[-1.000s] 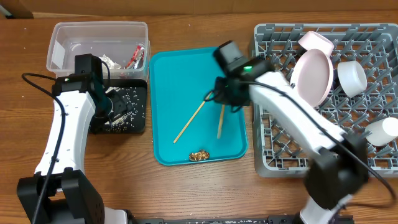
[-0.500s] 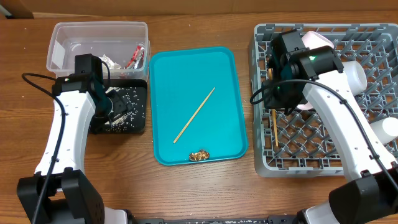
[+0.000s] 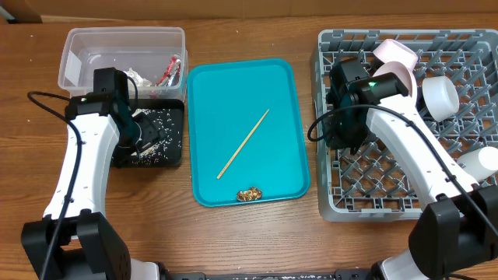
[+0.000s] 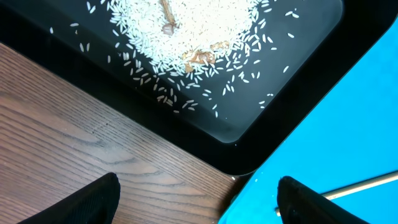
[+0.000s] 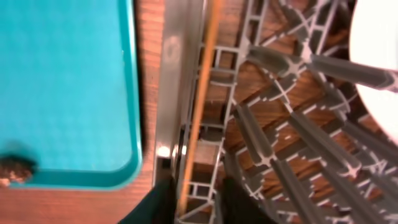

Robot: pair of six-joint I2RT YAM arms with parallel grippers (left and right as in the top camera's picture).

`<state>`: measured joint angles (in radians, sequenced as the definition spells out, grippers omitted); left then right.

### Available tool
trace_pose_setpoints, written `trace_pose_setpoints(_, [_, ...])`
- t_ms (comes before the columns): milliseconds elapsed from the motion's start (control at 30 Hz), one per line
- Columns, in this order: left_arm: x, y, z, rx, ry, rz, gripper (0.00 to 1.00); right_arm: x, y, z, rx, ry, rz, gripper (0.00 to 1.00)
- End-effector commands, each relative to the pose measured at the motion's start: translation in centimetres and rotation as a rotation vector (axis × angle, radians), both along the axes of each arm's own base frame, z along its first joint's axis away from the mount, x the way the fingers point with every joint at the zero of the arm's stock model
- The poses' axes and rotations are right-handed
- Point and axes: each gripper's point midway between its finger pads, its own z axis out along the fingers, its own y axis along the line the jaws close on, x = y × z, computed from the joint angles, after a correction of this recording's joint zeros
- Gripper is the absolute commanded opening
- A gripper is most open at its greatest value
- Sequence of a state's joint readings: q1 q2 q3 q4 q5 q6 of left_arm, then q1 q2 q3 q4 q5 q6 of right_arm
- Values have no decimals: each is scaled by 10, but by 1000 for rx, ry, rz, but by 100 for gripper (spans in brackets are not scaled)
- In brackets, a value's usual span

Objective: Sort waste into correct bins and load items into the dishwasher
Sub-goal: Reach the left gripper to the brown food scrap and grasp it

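Where rice (image 4: 186,37) speckles glossy black tray (image 4: 298,68), thin wooden chopstick (image 5: 200,93), gridded grey rack (image 5: 169,74)

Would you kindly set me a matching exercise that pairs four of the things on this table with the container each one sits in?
Things:
1. rice grains
2. red-and-white wrapper
3. brown food scrap
4. white bowl

Places:
A. grey rack
B. teal tray
C. black tray
D. clear tub

Pairs: 1-C, 2-D, 3-B, 4-A
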<state>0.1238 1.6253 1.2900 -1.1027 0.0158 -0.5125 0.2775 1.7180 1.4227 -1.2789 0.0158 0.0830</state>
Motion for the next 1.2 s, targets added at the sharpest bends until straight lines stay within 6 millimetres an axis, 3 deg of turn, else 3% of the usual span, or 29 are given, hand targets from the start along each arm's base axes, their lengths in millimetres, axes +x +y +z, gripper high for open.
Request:
trace_pose_setpoints(0, [5, -3, 13, 5, -44, -29, 83, 1, -1, 0, -7, -10, 6, 41])
trace_pose_setpoints(33, [5, -3, 13, 4, -44, -29, 82, 1, -1, 0, -7, -10, -2, 47])
trace_pose_setpoints(133, [6, -6, 13, -9, -46, -42, 82, 4, 0, 3, 0, -22, -47, 51])
trace_pose_setpoints(267, [11, -23, 15, -25, -66, -136, 83, 11, 2, 24, 27, -93, -90, 55])
trace_pose_setpoints(367, [18, -54, 16, -10, -99, -313, 86, 19, -2, 54, 76, -193, -175, 67])
trace_pose_setpoints(400, [20, -79, 17, 1, -118, -456, 88, 20, -6, 71, 142, -236, -227, 74])
trace_pose_setpoints(567, [9, -144, 18, 18, -140, -787, 92, 13, -25, 100, 311, -262, -324, 78])
trace_pose_setpoints(667, [-4, -174, 17, 21, -140, -933, 95, 8, -42, 104, 334, -250, -387, 84])
trace_pose_setpoints(767, [-21, -204, 16, 22, -134, -1079, 97, 0, -62, 100, 321, -216, -457, 100])
trace_pose_setpoints(967, [-49, -239, 4, 29, -98, -1304, 96, -6, -70, 98, 307, -199, -463, 100])
trace_pose_setpoints(1167, [-68, -256, -21, 29, -14, -1413, 96, -6, -70, 98, 306, -198, -463, 100])
